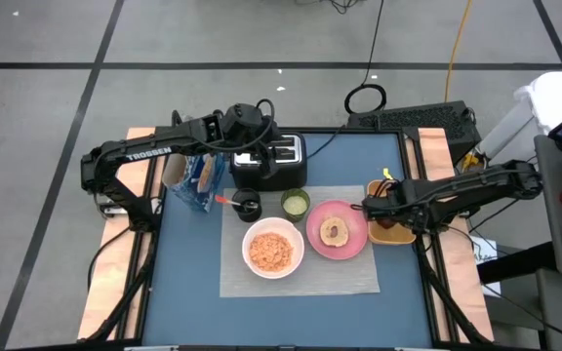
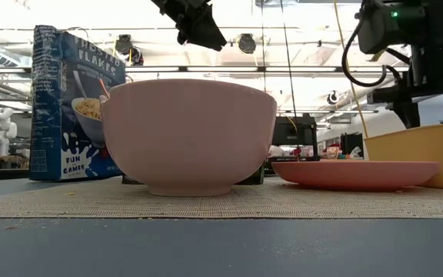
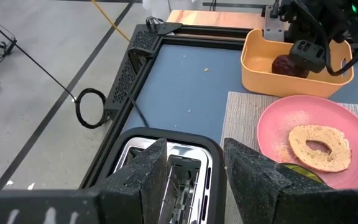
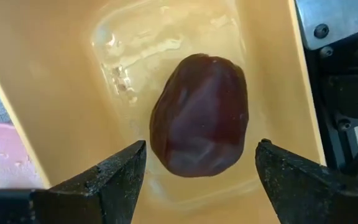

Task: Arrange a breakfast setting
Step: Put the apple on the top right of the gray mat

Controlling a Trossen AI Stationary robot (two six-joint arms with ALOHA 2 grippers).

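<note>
High view shows the grey mat (image 1: 299, 278) carrying the white bowl (image 1: 272, 249) (cereal inside) beside the pink plate (image 1: 337, 230); the left gripper (image 3: 194, 171) hangs over the toaster (image 1: 270, 161), jaws apart; the right gripper (image 4: 197, 165) is spread wide over a dark fruit (image 4: 199, 115) in the orange tray (image 4: 61, 106).

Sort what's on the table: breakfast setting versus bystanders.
Setting: mat, bowl, plate with a bagel, green cup, black cup, spoon, cereal box, dark round item in the tray.

Bystanders: toaster, tray.
</note>
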